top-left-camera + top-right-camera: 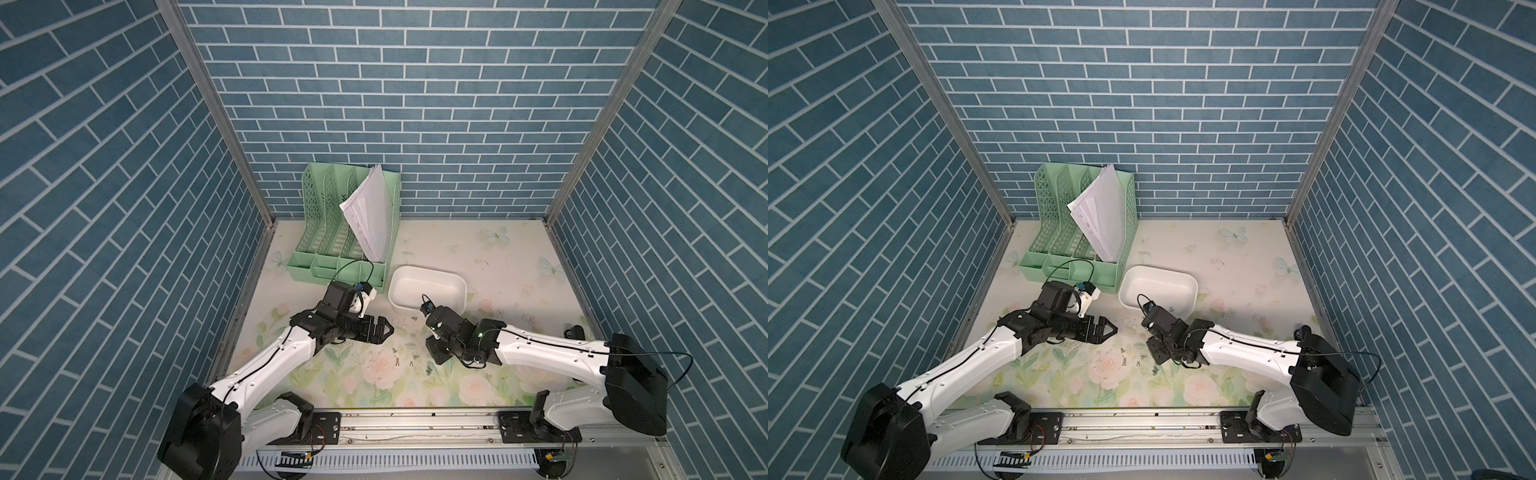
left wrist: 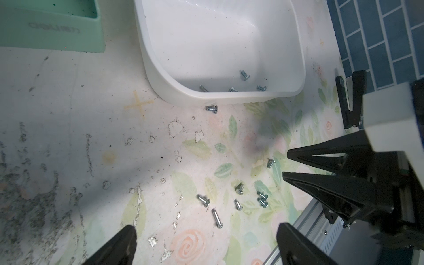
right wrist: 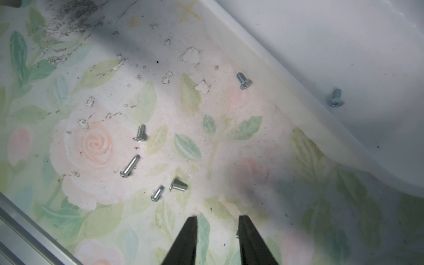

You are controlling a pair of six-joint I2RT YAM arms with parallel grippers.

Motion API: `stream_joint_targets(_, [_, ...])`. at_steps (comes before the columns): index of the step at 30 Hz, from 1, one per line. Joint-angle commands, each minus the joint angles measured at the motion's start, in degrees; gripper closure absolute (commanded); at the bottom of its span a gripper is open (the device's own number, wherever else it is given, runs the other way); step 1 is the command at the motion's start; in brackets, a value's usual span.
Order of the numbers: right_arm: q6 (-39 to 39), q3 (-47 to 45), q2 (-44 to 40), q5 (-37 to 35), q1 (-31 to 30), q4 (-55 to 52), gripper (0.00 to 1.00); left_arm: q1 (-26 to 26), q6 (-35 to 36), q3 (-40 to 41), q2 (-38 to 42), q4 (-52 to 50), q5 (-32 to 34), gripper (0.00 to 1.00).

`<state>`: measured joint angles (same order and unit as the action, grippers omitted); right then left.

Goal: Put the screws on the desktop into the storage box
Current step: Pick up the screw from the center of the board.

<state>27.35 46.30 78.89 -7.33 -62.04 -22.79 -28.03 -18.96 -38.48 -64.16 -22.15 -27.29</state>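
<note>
Hovering low over the surface [image 1: 498,257], the right claw [image 3: 218,218] showed its jaws slightly parted, gripping nothing; the left claw [image 2: 206,226] gaped wide, empty. Loose screws [image 3: 129,166] lay between the front edge and the storage box [image 2: 160,75], mid-surface, a few inside.

The right gripper [image 3: 218,238] hangs over the flowered desktop [image 3: 218,149], its jaws a little apart. Four screws [image 3: 178,184] lie scattered near its tips. A fifth screw [image 3: 243,80] lies beside the storage box's [image 3: 344,46] near wall, and a sixth screw [image 3: 335,99] rests inside.
</note>
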Motion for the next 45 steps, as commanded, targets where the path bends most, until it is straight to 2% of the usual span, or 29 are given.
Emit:
stream_joint_targets(1, [4.7,-2.3,-4.3,-3.3,-0.4,-4.1,0.64,0.4,-0.2,-0.4,1.9,-0.2,0.6,0.00])
stream_joint_targets(7, [5.7,-9.7,-11.7,-4.3,-0.4,-4.3,0.57,0.3,-0.8,-0.2,3.6,0.2,3.0,0.00])
stream_joint_targets(16, [7.0,-15.6,-16.1,-3.3,-0.8,-1.4,0.55,0.3,-1.6,0.2,5.7,0.5,4.6,0.00])
stream_joint_targets(45, [4.1,-15.1,-1.5,-1.1,-1.9,10.9,0.53,0.4,-1.3,0.5,4.5,0.7,4.9,0.00])
